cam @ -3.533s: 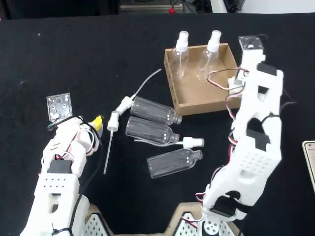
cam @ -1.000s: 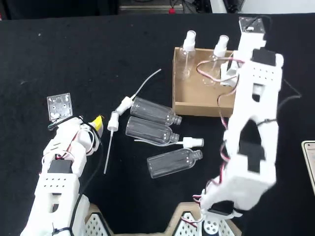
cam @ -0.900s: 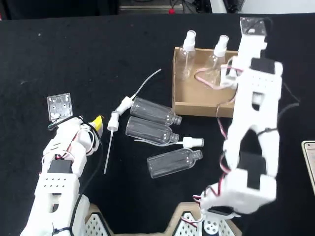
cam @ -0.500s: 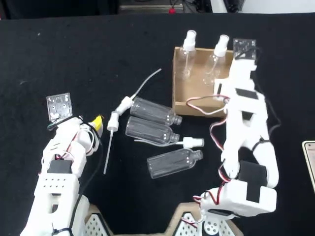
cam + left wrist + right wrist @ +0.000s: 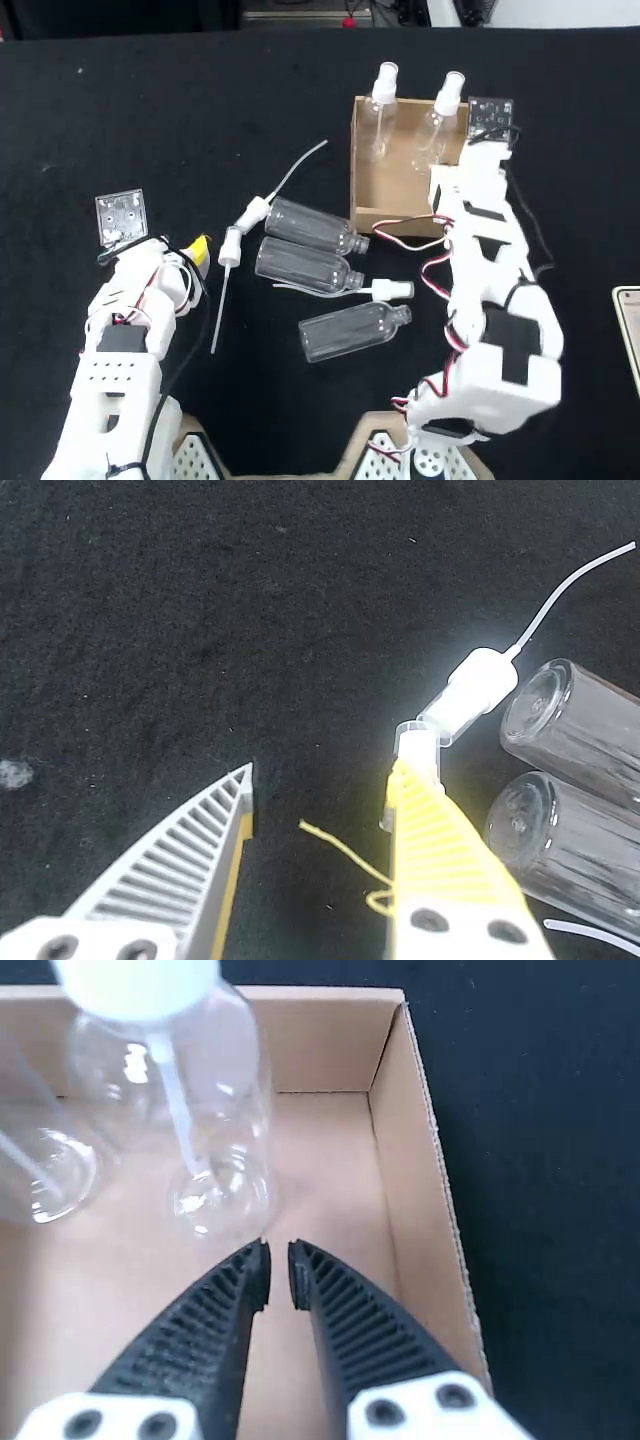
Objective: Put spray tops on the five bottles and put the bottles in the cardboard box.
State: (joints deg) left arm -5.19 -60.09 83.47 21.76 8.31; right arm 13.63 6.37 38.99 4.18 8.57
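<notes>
Right gripper (image 5: 279,1260), nearly closed & empty, over cardboard box (image 5: 420,1160). Left gripper (image 5: 325,770) part open, empty; should pinch spray top (image 5: 416,742) by collar, not tube.

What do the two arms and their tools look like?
The left arm and right arm are white plastic with black motor blocks. The right one trails looping red and white wires. The left tool has one white and one yellow ribbed finger; the right tool has two black ribbed fingers.
</notes>
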